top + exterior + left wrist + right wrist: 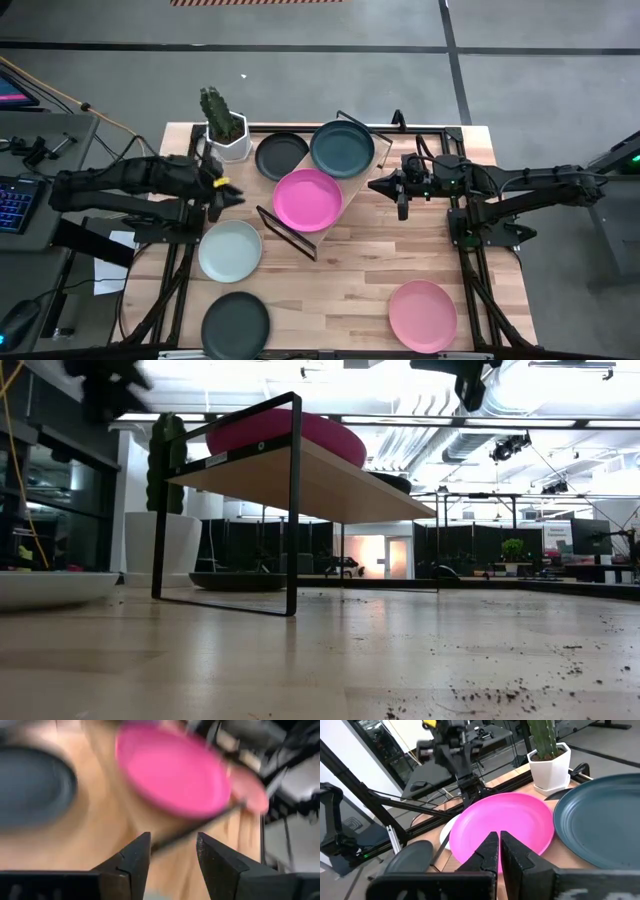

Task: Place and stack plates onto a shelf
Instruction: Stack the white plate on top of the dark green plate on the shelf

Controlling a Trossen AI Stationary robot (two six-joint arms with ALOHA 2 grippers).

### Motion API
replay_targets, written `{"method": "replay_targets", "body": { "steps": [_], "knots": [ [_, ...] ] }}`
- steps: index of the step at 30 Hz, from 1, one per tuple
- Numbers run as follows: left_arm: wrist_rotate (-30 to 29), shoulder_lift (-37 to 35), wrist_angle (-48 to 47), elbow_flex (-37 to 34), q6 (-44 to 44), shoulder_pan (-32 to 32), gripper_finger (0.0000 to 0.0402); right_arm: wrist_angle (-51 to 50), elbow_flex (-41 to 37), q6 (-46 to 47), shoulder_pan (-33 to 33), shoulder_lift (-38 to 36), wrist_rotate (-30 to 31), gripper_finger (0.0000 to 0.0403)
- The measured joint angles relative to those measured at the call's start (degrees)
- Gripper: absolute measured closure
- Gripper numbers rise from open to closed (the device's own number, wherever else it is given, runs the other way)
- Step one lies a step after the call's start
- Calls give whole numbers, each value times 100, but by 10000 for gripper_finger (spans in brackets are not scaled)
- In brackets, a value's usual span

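The shelf [347, 192], a light-wood board on black wire legs, stands slantwise at the table's middle. A magenta plate [308, 199] and a dark teal plate [342, 147] lie side by side on it. On the table lie a dark grey plate [281, 155] by the shelf's far-left side, a pale mint plate [230, 250], a dark plate [236, 323] and a light pink plate [423, 315]. My left gripper [225, 190] hovers open, left of the magenta plate [172, 772]. My right gripper [385, 185] hangs shut in the air, right of the shelf, facing the magenta plate [505, 825].
A cactus in a white pot [226, 135] stands at the far-left corner, just beyond my left gripper. The dark plate and the light pink plate sit close to the near edge. Bare wood lies between the shelf and the near edge.
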Motion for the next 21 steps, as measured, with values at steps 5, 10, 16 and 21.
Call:
{"method": "replay_targets", "body": {
  "steps": [5,10,16,21],
  "knots": [
    [956,98,-975,0,-700,-29,246,-81,0,9,0,0,0,403],
    [1185,184,-1383,0,-2188,-409,245,-94,0,24,0,0,0,403],
    [949,607,-1374,0,-3771,-1539,245,-94,0,-22,0,0,2,403],
    [597,1475,-979,0,-4142,-2930,245,-132,0,-18,0,0,0,403]
  ]
}}
